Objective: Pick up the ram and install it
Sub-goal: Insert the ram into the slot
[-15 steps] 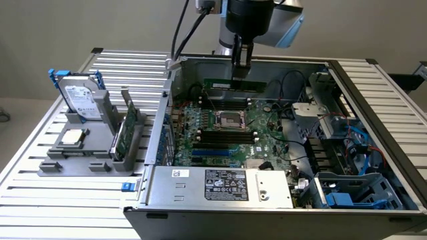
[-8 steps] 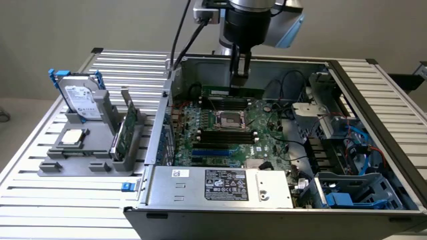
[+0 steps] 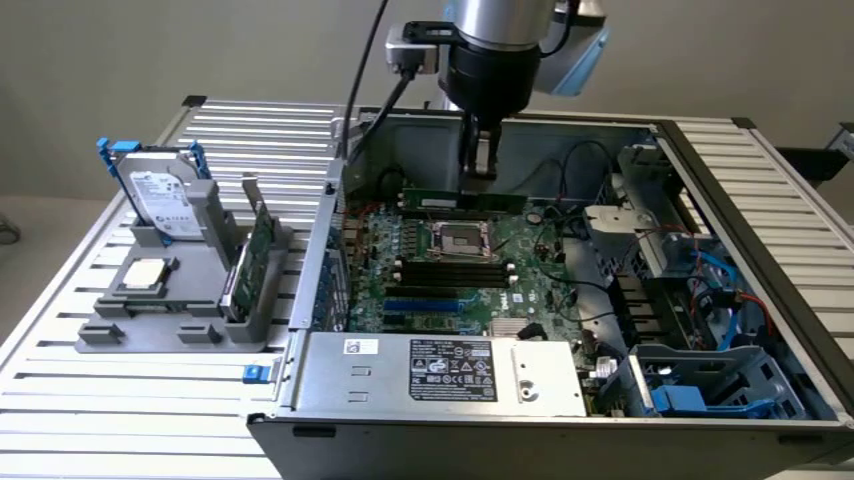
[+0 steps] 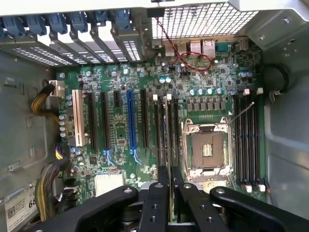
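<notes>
The ram (image 3: 461, 201), a thin green stick, hangs level inside the open computer case, well above the memory slots on the near side of the CPU socket (image 3: 467, 238). My gripper (image 3: 478, 182) comes straight down onto its middle and is shut on it. In the wrist view the two black fingers (image 4: 158, 198) pinch the ram (image 4: 167, 130) edge-on, in line with the slots (image 4: 158, 128) beside the socket (image 4: 205, 147). The stick does not touch a slot.
At the exterior view's left, a grey holder (image 3: 120, 335) carries a hard drive with blue rails (image 3: 166, 200) and an upright green expansion card (image 3: 254, 258). The case walls (image 3: 327, 240), power supply (image 3: 441, 370), drive cage (image 3: 707, 385) and loose cables (image 3: 587, 290) surround the motherboard.
</notes>
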{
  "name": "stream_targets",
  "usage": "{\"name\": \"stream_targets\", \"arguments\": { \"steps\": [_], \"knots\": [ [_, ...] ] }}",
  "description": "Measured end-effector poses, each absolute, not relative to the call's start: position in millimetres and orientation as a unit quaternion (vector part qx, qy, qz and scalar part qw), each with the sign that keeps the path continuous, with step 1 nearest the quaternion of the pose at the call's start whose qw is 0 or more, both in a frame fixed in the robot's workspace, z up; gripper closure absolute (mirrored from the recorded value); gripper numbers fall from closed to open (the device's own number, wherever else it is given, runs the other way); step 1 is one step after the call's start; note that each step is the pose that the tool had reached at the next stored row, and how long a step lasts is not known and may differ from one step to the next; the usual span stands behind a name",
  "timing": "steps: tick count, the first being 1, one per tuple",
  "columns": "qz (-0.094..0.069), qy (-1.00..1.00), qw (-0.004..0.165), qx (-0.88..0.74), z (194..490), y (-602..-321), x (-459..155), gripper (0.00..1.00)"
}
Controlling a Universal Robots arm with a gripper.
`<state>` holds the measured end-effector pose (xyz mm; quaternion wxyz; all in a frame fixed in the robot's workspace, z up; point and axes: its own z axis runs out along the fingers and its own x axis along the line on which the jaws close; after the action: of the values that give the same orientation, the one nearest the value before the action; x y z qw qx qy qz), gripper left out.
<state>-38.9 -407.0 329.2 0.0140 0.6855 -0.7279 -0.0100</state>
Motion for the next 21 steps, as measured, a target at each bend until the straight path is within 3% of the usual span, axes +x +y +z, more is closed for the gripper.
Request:
{"name": "stream_targets", "arguments": {
  "steps": [21],
  "knots": [
    [-0.012, -0.722, 0.012, 0.691, 291.0, -414.3, -39.8, 0.85]
  ]
}}
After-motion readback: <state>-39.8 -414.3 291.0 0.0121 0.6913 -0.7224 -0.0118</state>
